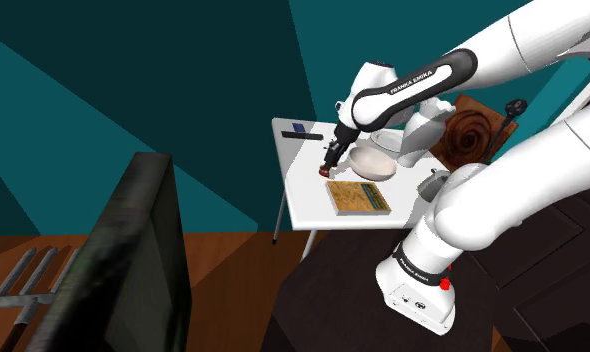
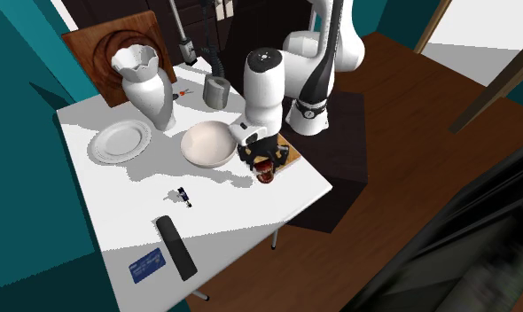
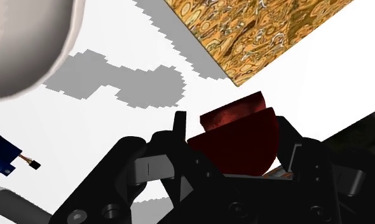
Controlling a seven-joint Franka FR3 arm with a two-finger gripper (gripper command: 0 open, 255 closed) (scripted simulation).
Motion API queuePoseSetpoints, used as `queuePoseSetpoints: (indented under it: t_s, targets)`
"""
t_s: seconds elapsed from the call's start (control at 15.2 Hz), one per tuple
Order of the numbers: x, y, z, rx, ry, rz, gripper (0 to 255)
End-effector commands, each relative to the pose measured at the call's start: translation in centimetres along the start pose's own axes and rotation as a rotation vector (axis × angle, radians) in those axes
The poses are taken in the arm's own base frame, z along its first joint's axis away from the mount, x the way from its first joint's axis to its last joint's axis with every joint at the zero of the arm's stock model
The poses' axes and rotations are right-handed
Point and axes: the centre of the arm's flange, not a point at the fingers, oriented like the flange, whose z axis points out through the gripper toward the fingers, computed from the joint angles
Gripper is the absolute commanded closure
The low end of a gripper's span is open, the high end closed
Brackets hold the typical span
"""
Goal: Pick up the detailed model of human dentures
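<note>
White table [image 2: 233, 208], teal walls behind, wooden floor below. Gripper [image 3: 234, 159]: fingers clenched on the dark red dentures model [image 3: 237, 130], one finger on each side. Location of the dentures model: near the table edge on the stand side, just beside the patterned brown board [image 3: 256, 32]. Next beyond: white bowl [image 2: 208, 144]. Farther: white plate [image 2: 120, 141], then white vase [image 2: 149, 80].

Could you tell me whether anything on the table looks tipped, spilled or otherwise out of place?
Nothing stands out. The vase and bowl stand upright, the plate lies flat, and the dark red dentures sit clasped in the end effector.
</note>
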Motion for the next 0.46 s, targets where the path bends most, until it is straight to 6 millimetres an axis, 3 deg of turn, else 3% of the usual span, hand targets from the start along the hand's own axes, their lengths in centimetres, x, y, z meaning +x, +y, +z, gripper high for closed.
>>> queuePoseSetpoints:
  t_s: [0.0,0.26,0.4]
  targets:
    - [0.1,0.0,-1.1,0.0,-0.001,0.0,255]
    - [0.3,0.0,-3.2,0.0,-0.001,0.0,255]
    - [0.3,0.0,-3.3,0.0,-0.001,0.0,255]
